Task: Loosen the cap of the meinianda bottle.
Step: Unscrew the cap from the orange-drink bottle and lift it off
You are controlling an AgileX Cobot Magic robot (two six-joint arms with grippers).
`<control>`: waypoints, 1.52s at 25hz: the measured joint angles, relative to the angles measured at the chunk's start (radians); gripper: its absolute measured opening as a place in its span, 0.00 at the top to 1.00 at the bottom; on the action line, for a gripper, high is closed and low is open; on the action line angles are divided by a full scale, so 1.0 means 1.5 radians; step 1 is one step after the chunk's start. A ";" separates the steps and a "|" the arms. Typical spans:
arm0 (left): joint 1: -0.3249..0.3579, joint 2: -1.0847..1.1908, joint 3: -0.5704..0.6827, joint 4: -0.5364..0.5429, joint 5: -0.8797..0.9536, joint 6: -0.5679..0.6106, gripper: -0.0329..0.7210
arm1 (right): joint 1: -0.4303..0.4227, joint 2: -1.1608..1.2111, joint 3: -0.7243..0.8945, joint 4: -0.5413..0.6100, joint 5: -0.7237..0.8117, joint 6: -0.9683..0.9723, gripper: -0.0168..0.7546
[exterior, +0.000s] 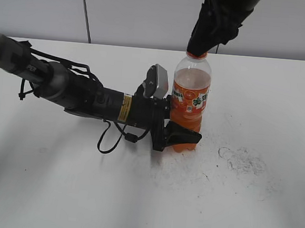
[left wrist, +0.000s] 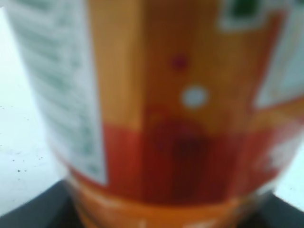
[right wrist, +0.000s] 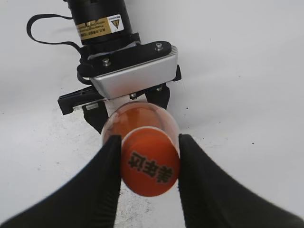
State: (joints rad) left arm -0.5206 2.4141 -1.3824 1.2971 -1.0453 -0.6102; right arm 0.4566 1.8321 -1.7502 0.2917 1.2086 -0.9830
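The meinianda bottle (exterior: 190, 104) stands upright on the white table (exterior: 251, 206), with orange drink and an orange-red label. My left gripper (exterior: 181, 133) lies low from the left and is shut on the bottle's lower body; the left wrist view shows the blurred label (left wrist: 180, 118) filling most of the frame. My right gripper (exterior: 198, 50) comes down from above and is shut on the orange cap (right wrist: 149, 161), one black finger on each side. The cap top bears dark characters. In the exterior view only a sliver of the cap (exterior: 199, 55) shows under the fingers.
The left arm (exterior: 80, 95) with its black cable loop (exterior: 108, 139) stretches across the table's left half. Dark scuff marks (exterior: 241, 158) lie on the table right of the bottle. A white wall runs behind.
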 joint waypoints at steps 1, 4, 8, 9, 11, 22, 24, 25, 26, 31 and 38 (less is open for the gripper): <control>0.000 0.000 0.000 0.000 -0.004 0.000 0.29 | 0.000 -0.002 0.001 0.001 0.000 -0.012 0.63; 0.000 0.000 0.000 0.000 -0.010 0.000 0.29 | 0.000 -0.006 0.001 0.003 0.000 -0.051 0.63; 0.000 -0.001 0.000 0.000 -0.011 0.000 0.29 | 0.000 -0.008 0.001 0.003 0.003 -0.107 0.63; 0.000 -0.001 0.000 0.001 -0.011 0.000 0.29 | 0.000 -0.008 0.001 0.003 0.005 -0.120 0.63; 0.000 -0.001 0.000 0.005 -0.011 0.001 0.29 | 0.000 -0.008 0.001 0.003 0.010 -0.151 0.63; 0.000 0.000 0.000 0.011 -0.002 -0.006 0.29 | 0.000 -0.023 -0.001 0.014 0.009 -0.208 0.64; 0.000 0.000 0.000 0.011 -0.002 -0.006 0.29 | -0.007 -0.038 -0.001 0.014 0.002 -0.117 0.64; 0.000 0.000 0.000 0.011 -0.002 -0.006 0.29 | -0.011 -0.046 -0.001 0.015 -0.002 -0.076 0.64; 0.000 0.000 0.000 0.011 -0.001 -0.006 0.29 | -0.024 -0.058 -0.001 0.016 -0.002 -0.008 0.64; 0.000 0.000 0.000 0.011 -0.001 -0.006 0.29 | -0.088 -0.073 -0.001 0.015 0.002 0.175 0.64; 0.000 0.000 0.000 0.011 -0.001 -0.006 0.30 | -0.141 -0.122 0.108 0.012 0.001 0.316 0.64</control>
State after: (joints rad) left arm -0.5213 2.4145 -1.3824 1.3137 -1.0473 -0.6186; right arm 0.2456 1.6490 -1.5884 0.3099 1.2106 -0.5094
